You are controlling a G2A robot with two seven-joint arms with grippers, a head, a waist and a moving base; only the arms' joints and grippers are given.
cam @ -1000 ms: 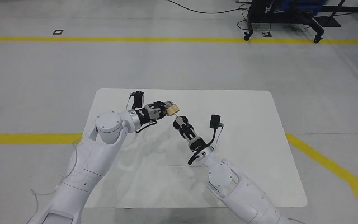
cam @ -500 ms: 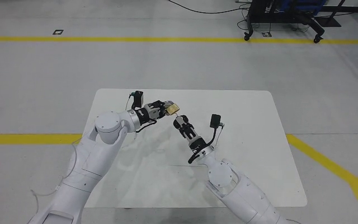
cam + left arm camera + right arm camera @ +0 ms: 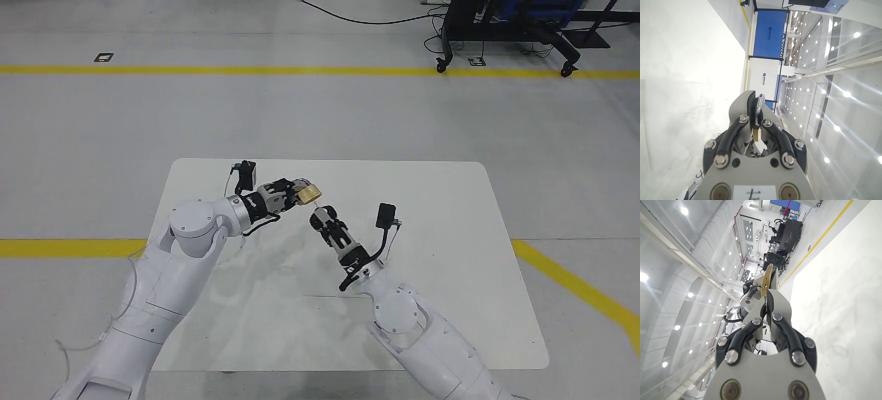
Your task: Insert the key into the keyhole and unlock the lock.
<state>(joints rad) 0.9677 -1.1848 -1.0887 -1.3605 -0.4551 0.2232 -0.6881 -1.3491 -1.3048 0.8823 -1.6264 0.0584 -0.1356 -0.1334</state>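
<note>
over the far middle of the table (image 3: 450, 200), the left gripper (image 3: 296, 192) is clamped on the brass lock (image 3: 309, 191). the lock sticks out past its fingertips, clear of the table top. the right gripper (image 3: 322, 216) sits just beside it, toward the table's near edge, its fingers pinched flat on the silver key (image 3: 765, 303). the key's blade runs out between the pads to the lock's narrow brass face. its tip reaches the end of that face, just beside the round keyhole (image 3: 764, 286), which is uncovered. whether tip and brass touch cannot be told.
</note>
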